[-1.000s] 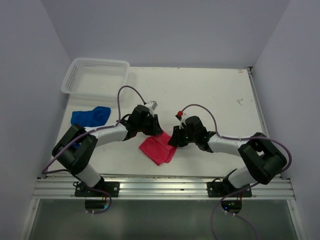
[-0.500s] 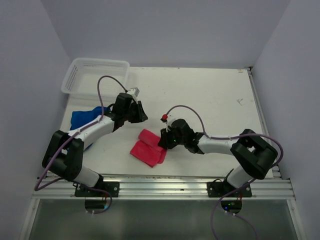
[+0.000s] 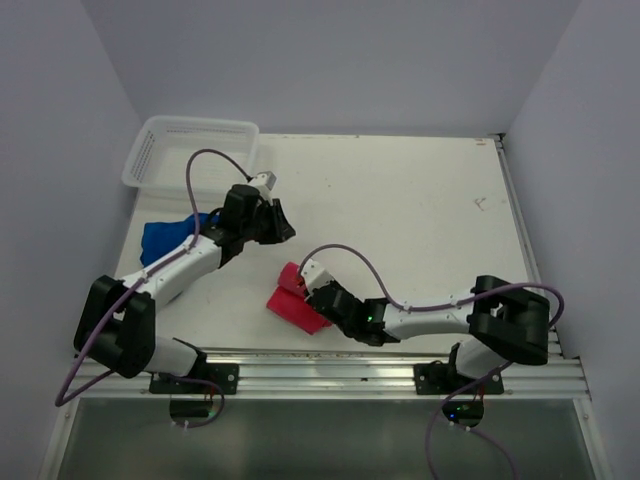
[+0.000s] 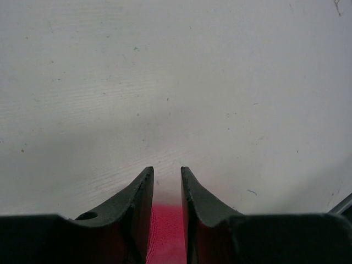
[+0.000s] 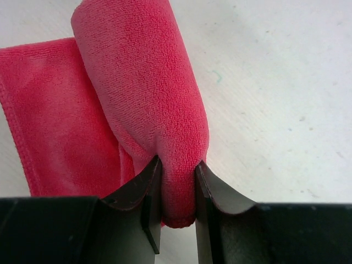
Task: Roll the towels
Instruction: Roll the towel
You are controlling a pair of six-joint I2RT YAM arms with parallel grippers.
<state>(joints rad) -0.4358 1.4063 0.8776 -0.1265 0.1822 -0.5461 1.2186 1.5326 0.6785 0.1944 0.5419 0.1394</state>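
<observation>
The pink-red towel (image 3: 290,305) lies near the table's front, partly rolled. In the right wrist view its rolled end (image 5: 137,82) is a thick tube, with a flat layer (image 5: 44,110) spread to its left. My right gripper (image 3: 312,293) (image 5: 177,162) is shut on the near end of that roll. My left gripper (image 3: 285,225) (image 4: 166,169) hovers farther back, apart from the towel. Its jaws stand a narrow gap apart with bare table between the tips and a red strip low between them. The blue towel (image 3: 165,235) lies crumpled at the left, partly behind the left arm.
A white mesh basket (image 3: 135,160) stands at the far left corner, with the left arm's purple cable looping in front of it. A metal rail (image 3: 320,372) runs along the near edge. White walls close the table in on three sides.
My right gripper swung toward the near left with the pink towel's end, rolling it over. My left gripper pulled back from the towel toward the far left.
</observation>
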